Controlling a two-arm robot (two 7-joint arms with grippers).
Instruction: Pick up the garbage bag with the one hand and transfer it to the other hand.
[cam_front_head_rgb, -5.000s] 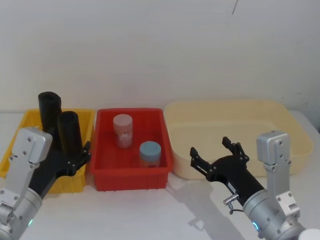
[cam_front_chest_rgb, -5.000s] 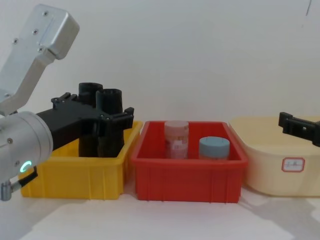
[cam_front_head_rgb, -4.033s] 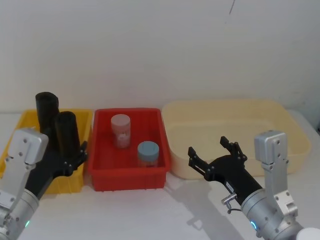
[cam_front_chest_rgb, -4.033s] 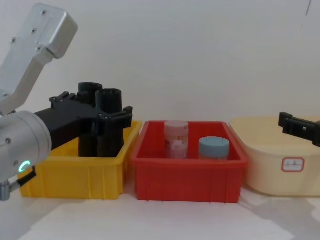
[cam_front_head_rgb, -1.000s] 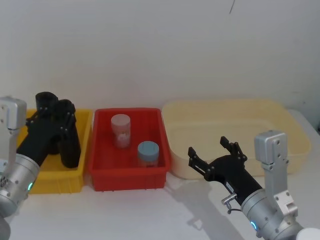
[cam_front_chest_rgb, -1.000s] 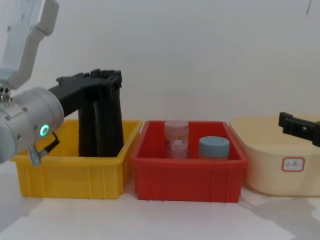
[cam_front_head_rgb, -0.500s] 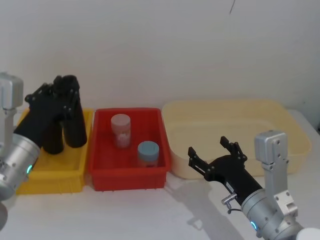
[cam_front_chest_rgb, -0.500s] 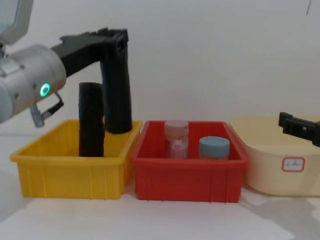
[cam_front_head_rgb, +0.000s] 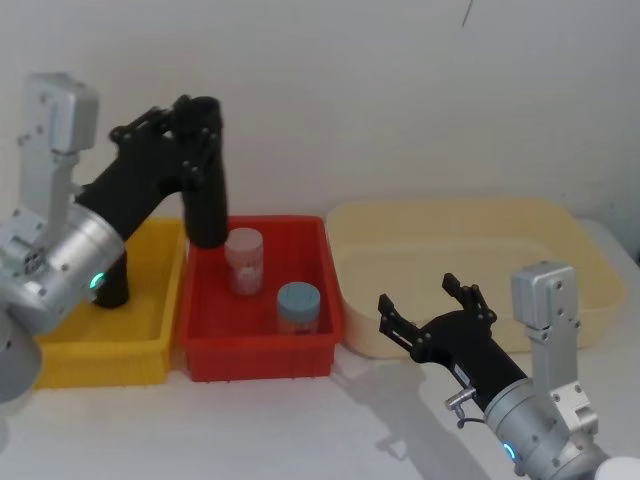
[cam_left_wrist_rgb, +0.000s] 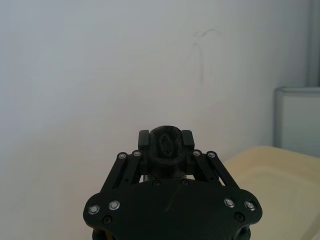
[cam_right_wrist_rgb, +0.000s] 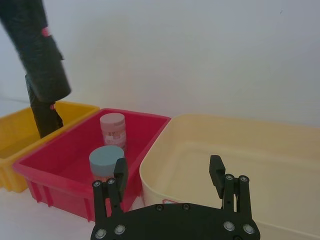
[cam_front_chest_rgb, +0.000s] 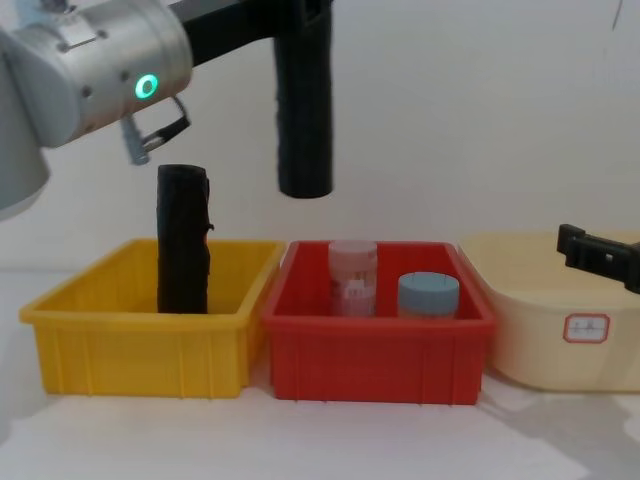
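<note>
Clamping the tall matte-black cylindrical garbage bag roll (cam_front_chest_rgb: 304, 110) near its top, the left black gripper (cam_front_head_rgb: 192, 135) holds it upright at upper left, above the red plastic bin (cam_front_chest_rgb: 380, 355). Pickup looks done. Next, I judge, carry it to the spread-fingered right gripper (cam_front_head_rgb: 432, 303), lower right.

White table (cam_front_chest_rgb: 150, 440), yellow bin (cam_front_chest_rgb: 140, 355), red bin (cam_front_chest_rgb: 380, 362), cream tub (cam_front_chest_rgb: 520, 345)

A roll (cam_front_chest_rgb: 183, 240) is stood in the left bin (cam_front_chest_rgb: 140, 350), a rear jar (cam_front_chest_rgb: 352, 277) and a front jar (cam_front_chest_rgb: 428, 294) in the middle bin (cam_front_chest_rgb: 380, 362), with a tub (cam_front_chest_rgb: 530, 352) placed rightmost.
</note>
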